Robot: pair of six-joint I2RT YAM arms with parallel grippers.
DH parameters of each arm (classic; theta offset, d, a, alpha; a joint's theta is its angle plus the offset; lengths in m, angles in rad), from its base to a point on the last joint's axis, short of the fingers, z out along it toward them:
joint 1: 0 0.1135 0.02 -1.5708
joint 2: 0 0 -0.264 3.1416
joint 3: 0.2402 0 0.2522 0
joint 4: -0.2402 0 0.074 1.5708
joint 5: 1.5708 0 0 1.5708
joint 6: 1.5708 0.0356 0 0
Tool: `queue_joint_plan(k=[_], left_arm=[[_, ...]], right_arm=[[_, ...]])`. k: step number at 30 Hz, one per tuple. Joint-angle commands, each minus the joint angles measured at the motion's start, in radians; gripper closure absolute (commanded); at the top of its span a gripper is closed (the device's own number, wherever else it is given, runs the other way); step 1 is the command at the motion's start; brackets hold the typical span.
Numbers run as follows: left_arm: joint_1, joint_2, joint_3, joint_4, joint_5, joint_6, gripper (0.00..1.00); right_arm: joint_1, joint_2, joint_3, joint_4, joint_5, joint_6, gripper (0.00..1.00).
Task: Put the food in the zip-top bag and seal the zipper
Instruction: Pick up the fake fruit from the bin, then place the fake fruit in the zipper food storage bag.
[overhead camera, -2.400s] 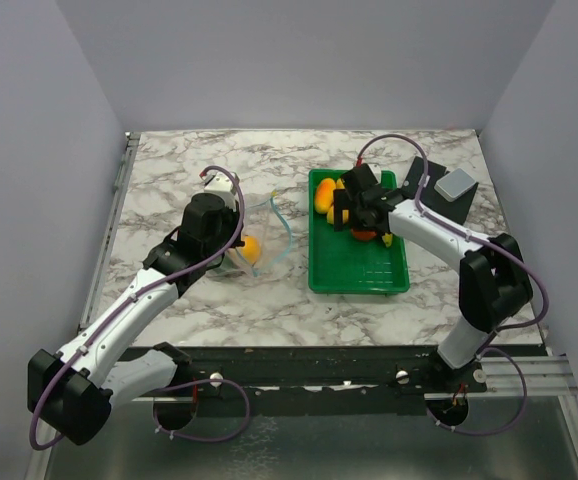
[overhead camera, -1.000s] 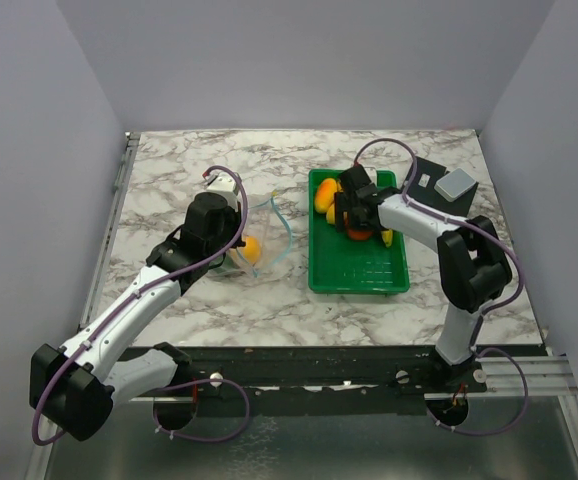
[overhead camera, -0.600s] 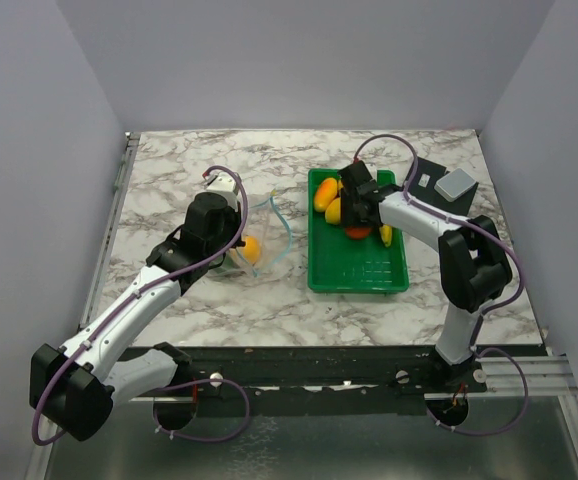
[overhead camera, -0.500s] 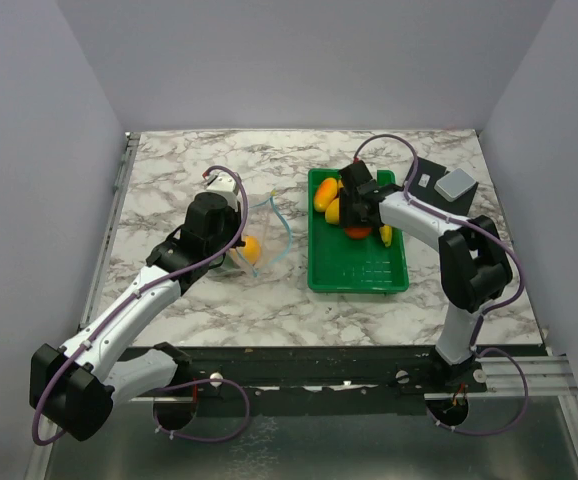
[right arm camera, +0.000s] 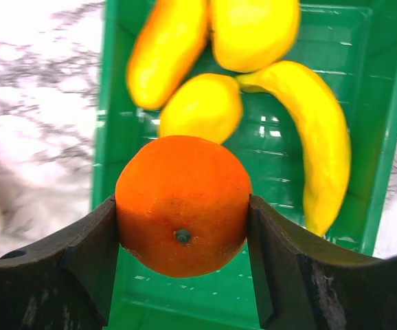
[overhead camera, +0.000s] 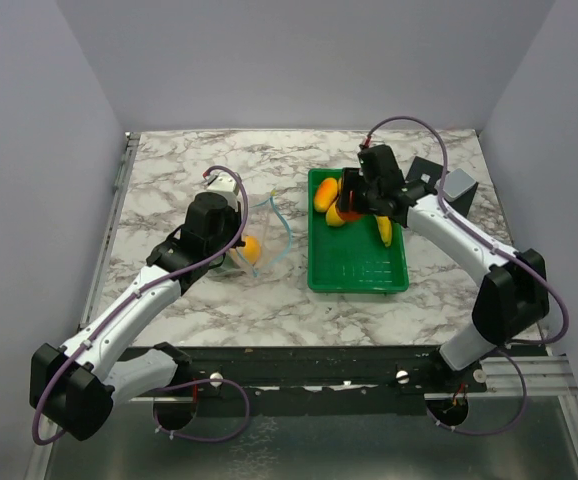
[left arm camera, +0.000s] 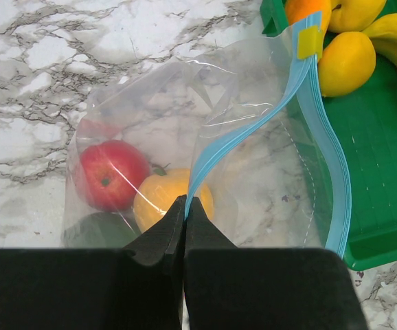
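Right wrist view: my right fingers (right arm camera: 82,254), partly open, clamp an orange (right arm camera: 183,199), seemingly above the tray (right arm camera: 109,124). My left fingers (left arm camera: 161,240) pinch shut on the bag (left arm camera: 253,179)'s zipper (left arm camera: 253,113).

My table (overhead camera: 169,170) is white marble print with grey veins. The tray (overhead camera: 359,275) is bright green, its floor scored in a fine grid. On it I see a yellow banana (right arm camera: 322,151), a lemon-yellow fruit (right arm camera: 202,106), a long yellow-orange fruit (right arm camera: 164,51) and a round yellow fruit (right arm camera: 253,31). The orange (right arm camera: 183,172) is deep orange with a small dark dimple. The bag (left arm camera: 253,172) is clear, its zipper (left arm camera: 253,130) light blue with a yellow tab (left arm camera: 309,42). Through the plastic I make out a red fruit (left arm camera: 109,175), an orange-yellow fruit (left arm camera: 161,203) and a dark green fruit (left arm camera: 99,232). The left gripper (left arm camera: 185,210) and right gripper (right arm camera: 183,206) are black. The left arm (overhead camera: 129,310) and right arm (overhead camera: 459,235) are white and black, with purple cables (overhead camera: 405,120).
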Motion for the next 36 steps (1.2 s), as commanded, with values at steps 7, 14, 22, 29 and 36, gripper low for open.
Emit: queue_joint_plan(k=[7,14,22,29,36], left_arm=[[0.003,0.007,-0.002,0.016,-0.018,0.007,1.00],[0.003,0.005,-0.001,0.015,-0.015,0.004,1.00],[0.003,0.000,-0.001,0.015,-0.014,0.002,1.00],[0.002,-0.008,-0.001,0.017,-0.009,0.000,1.00],[0.003,-0.021,-0.002,0.017,-0.007,0.004,1.00]], right_arm=[[0.000,-0.169,-0.007,0.109,-0.365,-0.023,0.66],[0.026,-0.215,-0.006,0.173,-0.529,-0.011,0.66],[0.111,-0.220,0.007,0.214,-0.593,-0.032,0.66],[0.224,-0.168,0.044,0.209,-0.551,-0.061,0.66],[0.292,-0.090,0.080,0.203,-0.498,-0.079,0.66]])
